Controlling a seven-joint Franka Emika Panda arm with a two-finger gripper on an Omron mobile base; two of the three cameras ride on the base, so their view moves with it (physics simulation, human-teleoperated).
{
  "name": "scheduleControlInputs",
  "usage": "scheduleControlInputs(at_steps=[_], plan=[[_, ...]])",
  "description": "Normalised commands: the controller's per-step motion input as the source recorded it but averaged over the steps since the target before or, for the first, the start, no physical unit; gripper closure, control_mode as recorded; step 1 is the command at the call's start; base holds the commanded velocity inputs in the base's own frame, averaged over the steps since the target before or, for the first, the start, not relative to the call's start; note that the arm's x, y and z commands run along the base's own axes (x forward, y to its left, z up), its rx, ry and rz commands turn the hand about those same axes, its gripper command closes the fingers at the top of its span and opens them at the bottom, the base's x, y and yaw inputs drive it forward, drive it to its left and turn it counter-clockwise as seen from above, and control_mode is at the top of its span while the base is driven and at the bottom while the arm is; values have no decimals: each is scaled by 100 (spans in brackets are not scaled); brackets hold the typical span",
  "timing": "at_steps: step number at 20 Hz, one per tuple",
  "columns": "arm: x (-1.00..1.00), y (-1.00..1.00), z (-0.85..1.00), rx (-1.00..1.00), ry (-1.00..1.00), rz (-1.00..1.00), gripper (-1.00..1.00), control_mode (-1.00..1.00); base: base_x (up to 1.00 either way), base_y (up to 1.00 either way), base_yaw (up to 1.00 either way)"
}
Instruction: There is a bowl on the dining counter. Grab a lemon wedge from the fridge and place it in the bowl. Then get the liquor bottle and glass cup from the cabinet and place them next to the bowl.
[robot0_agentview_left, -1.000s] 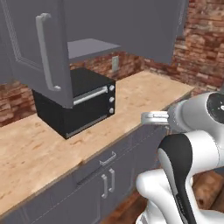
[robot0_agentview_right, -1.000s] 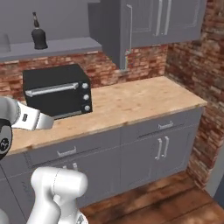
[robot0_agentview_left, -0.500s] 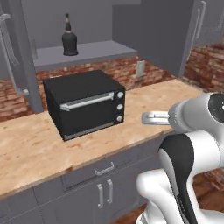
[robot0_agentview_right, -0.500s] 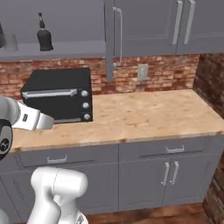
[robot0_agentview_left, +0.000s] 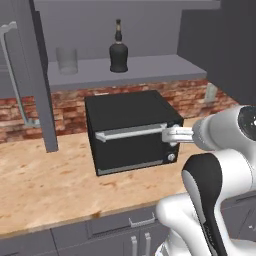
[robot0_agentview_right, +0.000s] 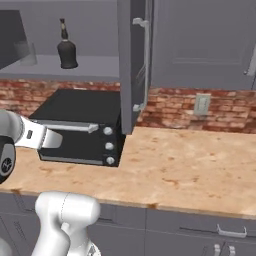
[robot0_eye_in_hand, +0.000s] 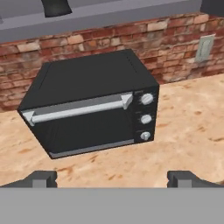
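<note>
So the liquor bottle (robot0_agentview_left: 118, 47) is standing upright on the inner shelf of the open cabinet (robot0_agentview_left: 150, 68), up above and ahead of the claw (robot0_eye_in_hand: 112, 178). The glass cup (robot0_agentview_left: 66, 60) sits on that same shelf, well apart from the bottle, off to the claw's left. Claw's jaws are spread wide with nothing between them. Right in front of it and a bit lower is a black toaster oven (robot0_eye_in_hand: 92, 114) on the tan desk (robot0_eye_in_hand: 192, 127), brick wall (robot0_eye_in_hand: 175, 39) with a wall outlet (robot0_eye_in_hand: 204, 48) behind, ahead to the claw's right.
</note>
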Motion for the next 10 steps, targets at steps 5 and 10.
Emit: scheduleControlInputs(at_steps=[5,10], plan=[[0,0,0,0,0,0,-100,100,33,4,32],[0,0,0,0,0,0,-100,100,20,24,18]])
